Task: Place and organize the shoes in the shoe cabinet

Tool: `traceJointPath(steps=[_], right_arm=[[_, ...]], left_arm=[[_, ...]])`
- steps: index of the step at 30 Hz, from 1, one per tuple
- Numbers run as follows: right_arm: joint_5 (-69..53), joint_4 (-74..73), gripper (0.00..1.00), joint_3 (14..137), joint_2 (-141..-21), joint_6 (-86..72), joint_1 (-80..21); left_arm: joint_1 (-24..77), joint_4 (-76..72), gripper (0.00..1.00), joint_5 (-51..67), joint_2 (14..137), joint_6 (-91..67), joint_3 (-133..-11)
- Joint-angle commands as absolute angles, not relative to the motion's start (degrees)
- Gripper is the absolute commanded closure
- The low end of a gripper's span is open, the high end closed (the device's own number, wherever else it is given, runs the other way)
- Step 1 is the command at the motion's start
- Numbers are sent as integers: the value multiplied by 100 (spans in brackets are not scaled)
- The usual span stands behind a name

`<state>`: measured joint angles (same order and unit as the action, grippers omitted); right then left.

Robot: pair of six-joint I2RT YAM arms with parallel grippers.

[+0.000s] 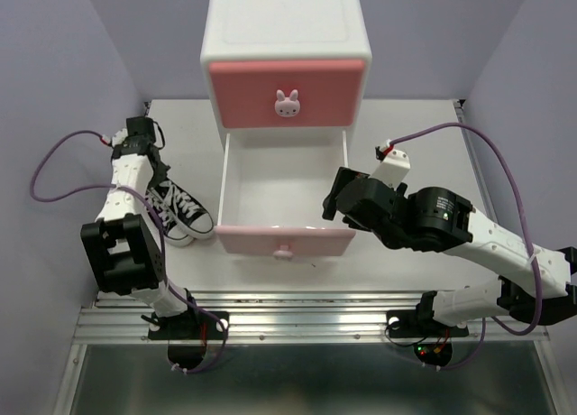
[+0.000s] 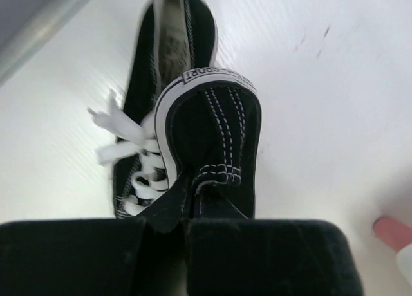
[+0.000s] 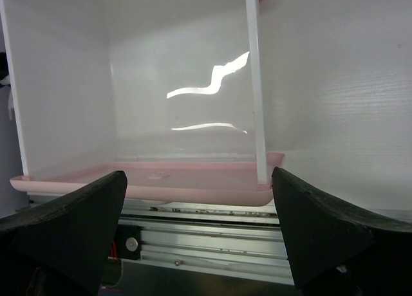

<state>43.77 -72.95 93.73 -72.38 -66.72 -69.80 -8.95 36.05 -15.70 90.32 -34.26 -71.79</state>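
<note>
The white shoe cabinet stands at the back centre. Its darker pink top drawer is closed. Its paler pink lower drawer is pulled out and empty. Two black sneakers are left of the drawer, one on the table and one held up by its heel. My left gripper is shut on the heel of one black sneaker; the second sneaker lies below it. My right gripper is open and empty at the drawer's right wall. The orange sneakers are out of view.
An aluminium rail runs along the table's near edge, below the drawer's pink front. Lilac walls close in both sides. A pink cabinet foot shows at the right of the left wrist view.
</note>
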Motion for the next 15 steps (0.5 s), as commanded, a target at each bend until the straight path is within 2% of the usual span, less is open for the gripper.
traceJointPath(steps=[1,10,15], right_arm=[[4667,-7321,0,9378,-7093,-6768,-6952],[4869,-7111,0,9360,-7014,-6733,-6952],[4983,-7014,0,9325,-6935,-6715,-6952]], left_arm=[[-1072,3595,100,-1706,8158,-2945,-8267],[-1081,3805,100,-1512,7752,-2813,-10184],[-1081,3430,100,-758,7524,-2654,-11012]])
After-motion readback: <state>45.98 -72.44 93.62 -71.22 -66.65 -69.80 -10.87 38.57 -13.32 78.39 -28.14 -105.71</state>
